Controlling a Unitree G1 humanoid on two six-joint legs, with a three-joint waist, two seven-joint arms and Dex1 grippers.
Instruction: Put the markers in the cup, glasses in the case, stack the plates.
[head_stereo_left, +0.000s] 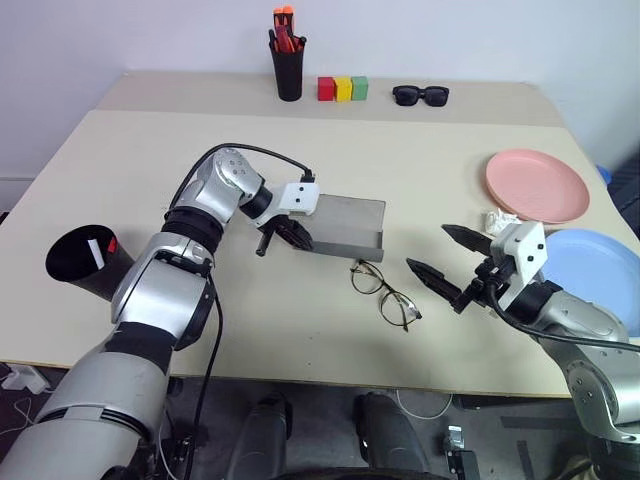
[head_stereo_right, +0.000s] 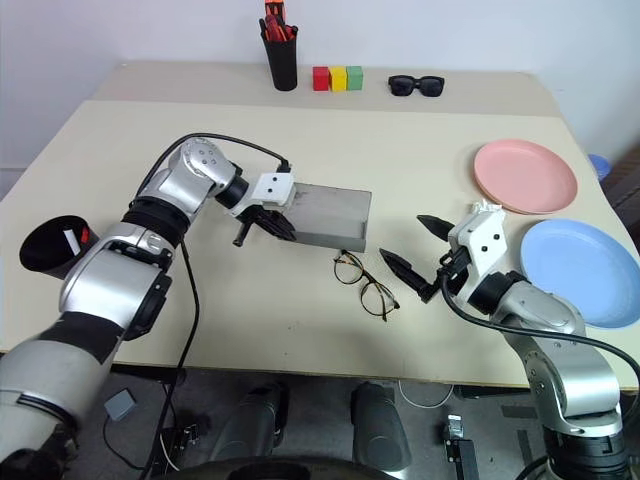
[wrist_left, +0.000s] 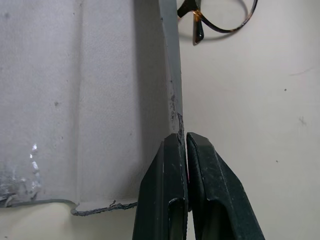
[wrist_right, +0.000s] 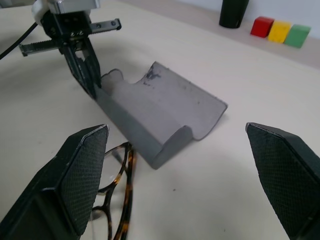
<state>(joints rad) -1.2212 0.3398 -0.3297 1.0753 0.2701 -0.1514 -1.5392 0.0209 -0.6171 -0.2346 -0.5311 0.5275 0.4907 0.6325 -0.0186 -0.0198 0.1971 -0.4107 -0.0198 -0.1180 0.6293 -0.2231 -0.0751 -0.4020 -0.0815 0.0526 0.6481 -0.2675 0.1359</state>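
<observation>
The grey case (head_stereo_left: 340, 225) lies mid-table. My left gripper (head_stereo_left: 300, 238) is shut, its tips against the case's near left corner edge (wrist_left: 172, 100); whether they pinch that edge I cannot tell. The wire-rimmed glasses (head_stereo_left: 385, 292) lie on the table just in front of the case. My right gripper (head_stereo_left: 428, 248) hangs open and empty to the right of the glasses, pointing toward the case (wrist_right: 165, 110). At the left stands the black cup (head_stereo_left: 85, 262), with the white marker (head_stereo_left: 95, 250) and the red marker (head_stereo_left: 111, 244) inside. The pink plate (head_stereo_left: 537, 185) and the blue plate (head_stereo_left: 600, 275) lie side by side at the right.
At the back stand a black pen holder (head_stereo_left: 287, 62) with orange-red pens, three coloured blocks (head_stereo_left: 343, 88) and black sunglasses (head_stereo_left: 420, 95). A small crumpled white thing (head_stereo_left: 500, 220) lies by the pink plate. The cup sits close to the table's left edge.
</observation>
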